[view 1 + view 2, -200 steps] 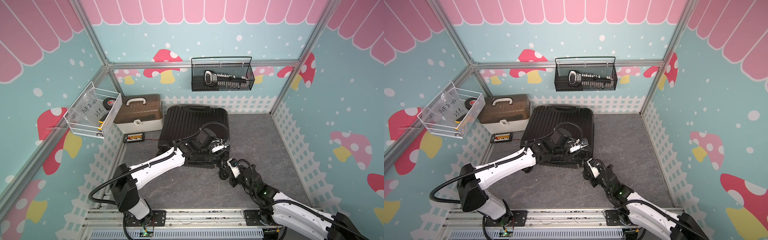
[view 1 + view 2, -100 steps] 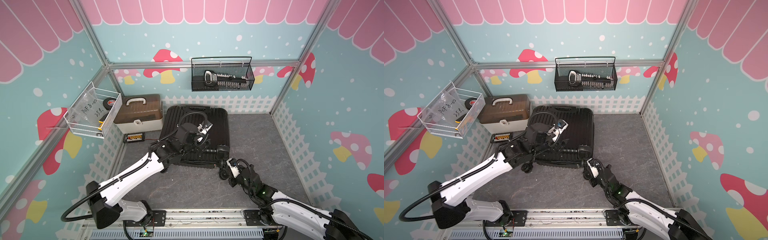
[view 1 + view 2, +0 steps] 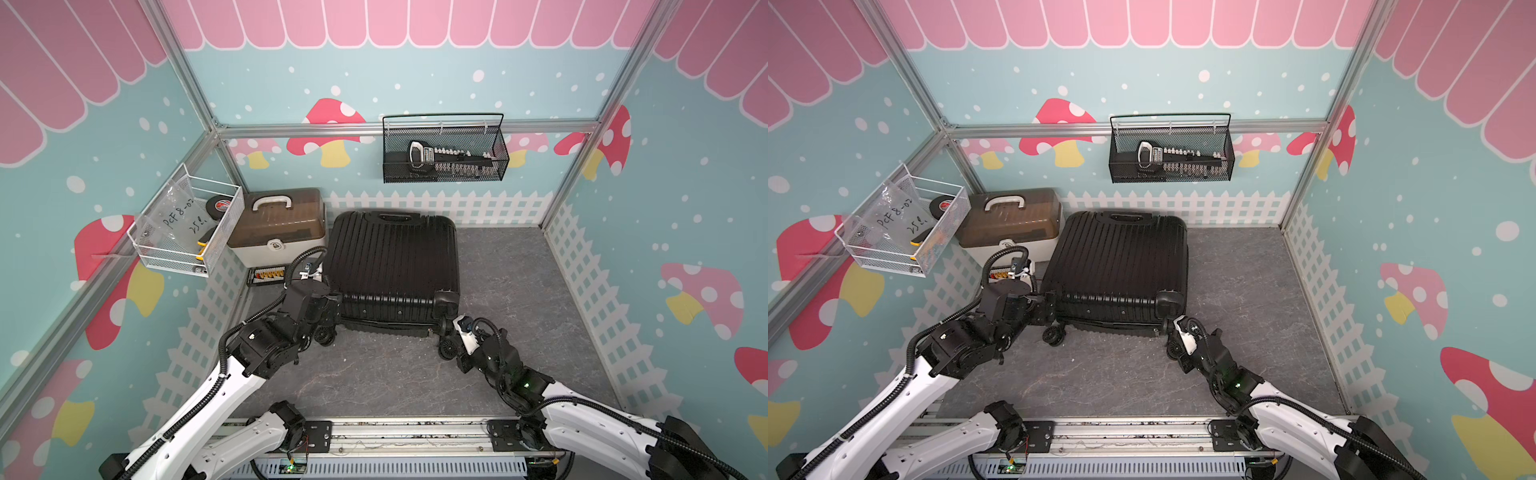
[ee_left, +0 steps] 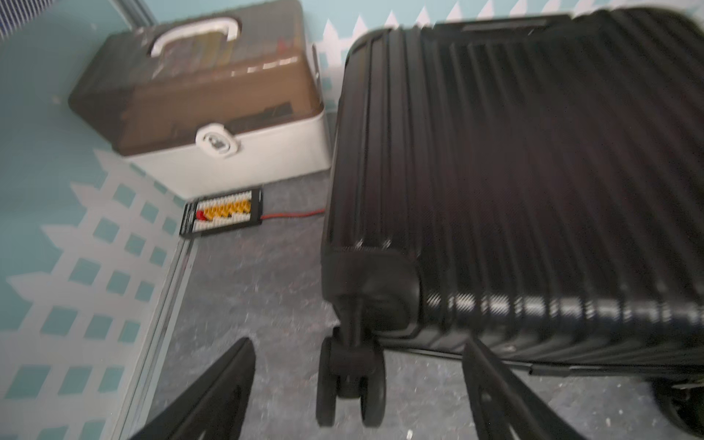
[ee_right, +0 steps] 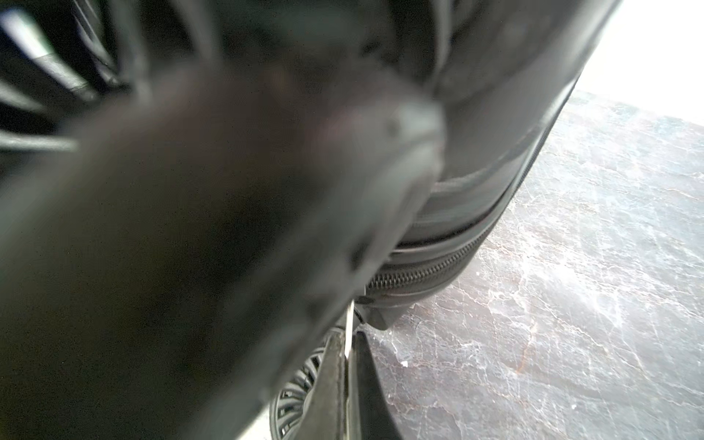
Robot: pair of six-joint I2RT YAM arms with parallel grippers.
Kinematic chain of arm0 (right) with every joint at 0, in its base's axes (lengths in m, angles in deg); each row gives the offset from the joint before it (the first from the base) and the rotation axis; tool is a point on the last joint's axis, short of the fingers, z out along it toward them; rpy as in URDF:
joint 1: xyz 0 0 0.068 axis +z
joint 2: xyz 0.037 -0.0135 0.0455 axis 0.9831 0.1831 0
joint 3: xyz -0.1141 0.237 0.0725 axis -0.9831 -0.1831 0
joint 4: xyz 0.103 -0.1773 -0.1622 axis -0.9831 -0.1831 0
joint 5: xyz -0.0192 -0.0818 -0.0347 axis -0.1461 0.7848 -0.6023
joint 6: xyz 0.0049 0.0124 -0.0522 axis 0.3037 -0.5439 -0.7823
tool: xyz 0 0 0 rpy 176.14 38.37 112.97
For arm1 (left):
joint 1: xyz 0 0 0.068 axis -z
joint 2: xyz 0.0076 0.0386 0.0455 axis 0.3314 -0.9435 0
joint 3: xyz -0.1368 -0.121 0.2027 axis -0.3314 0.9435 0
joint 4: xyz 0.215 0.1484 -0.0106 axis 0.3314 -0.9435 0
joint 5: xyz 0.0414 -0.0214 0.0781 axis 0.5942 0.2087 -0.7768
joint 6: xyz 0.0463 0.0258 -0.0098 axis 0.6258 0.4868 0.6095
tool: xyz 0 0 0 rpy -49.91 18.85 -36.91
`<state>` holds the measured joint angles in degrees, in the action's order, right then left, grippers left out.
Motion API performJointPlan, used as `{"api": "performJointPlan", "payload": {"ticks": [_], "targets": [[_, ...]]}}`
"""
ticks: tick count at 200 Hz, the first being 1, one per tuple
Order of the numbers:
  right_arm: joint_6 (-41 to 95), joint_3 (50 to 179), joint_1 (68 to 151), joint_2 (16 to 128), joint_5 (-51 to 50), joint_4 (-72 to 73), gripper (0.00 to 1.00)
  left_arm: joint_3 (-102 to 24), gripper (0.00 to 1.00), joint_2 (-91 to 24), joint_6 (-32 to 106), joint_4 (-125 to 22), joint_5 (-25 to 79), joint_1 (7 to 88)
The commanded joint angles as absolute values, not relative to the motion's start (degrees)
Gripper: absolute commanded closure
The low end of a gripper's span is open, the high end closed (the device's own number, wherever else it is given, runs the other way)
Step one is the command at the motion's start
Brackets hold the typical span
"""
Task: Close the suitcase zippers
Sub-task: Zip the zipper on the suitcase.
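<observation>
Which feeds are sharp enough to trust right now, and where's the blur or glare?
Both top views: sharp, evenly lit, suitcase clear. Left wrist: motion blur smears the suitcase ribs and toolbox. Right wrist: an out-of-focus dark mass fills most of the frame, the zipper teeth beside it are crisp, one corner is blown out white.

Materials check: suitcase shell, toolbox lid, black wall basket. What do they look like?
Suitcase shell: looks like hard moulded plastic, black and semi-gloss; the ribs catch highlights.
Toolbox lid: translucent brown plastic; the contents show through faintly.
Black wall basket: probably coated metal wire mesh, matte; the wall shows through it.
</observation>
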<state>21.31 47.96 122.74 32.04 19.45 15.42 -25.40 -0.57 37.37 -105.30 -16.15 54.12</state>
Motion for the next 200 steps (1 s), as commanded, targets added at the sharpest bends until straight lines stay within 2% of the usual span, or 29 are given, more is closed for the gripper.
{"api": "performJointPlan", "payload": {"ticks": [1, 65, 105, 137, 165, 200], "targets": [[21.27, 48.72, 123.00, 33.12, 20.79, 13.99, 1.00, -22.59, 0.12, -0.19, 31.30, -109.76, -12.85, 51.99], [21.19, 48.55, 123.02, 32.40, 20.77, 13.81, 1.00, -15.73, 0.13, -2.57, 33.09, -103.67, -4.11, 44.78], [21.41, 48.37, 123.04, 31.89, 20.97, 13.64, 1.00, -15.48, 0.19, -6.59, 35.40, -100.48, 2.83, 43.53], [21.59, 48.25, 122.96, 31.09, 21.03, 13.47, 1.00, -15.84, 0.38, -8.46, 36.74, -99.78, 7.42, 43.53], [21.24, 48.11, 123.04, 30.40, 19.52, 13.44, 1.00, -15.27, 0.59, -8.91, 36.42, -99.13, 11.20, 43.53], [20.61, 47.43, 123.04, 29.19, 16.04, 14.88, 1.00, -14.37, 0.63, -8.60, 33.77, -97.01, 15.38, 43.53]]}}
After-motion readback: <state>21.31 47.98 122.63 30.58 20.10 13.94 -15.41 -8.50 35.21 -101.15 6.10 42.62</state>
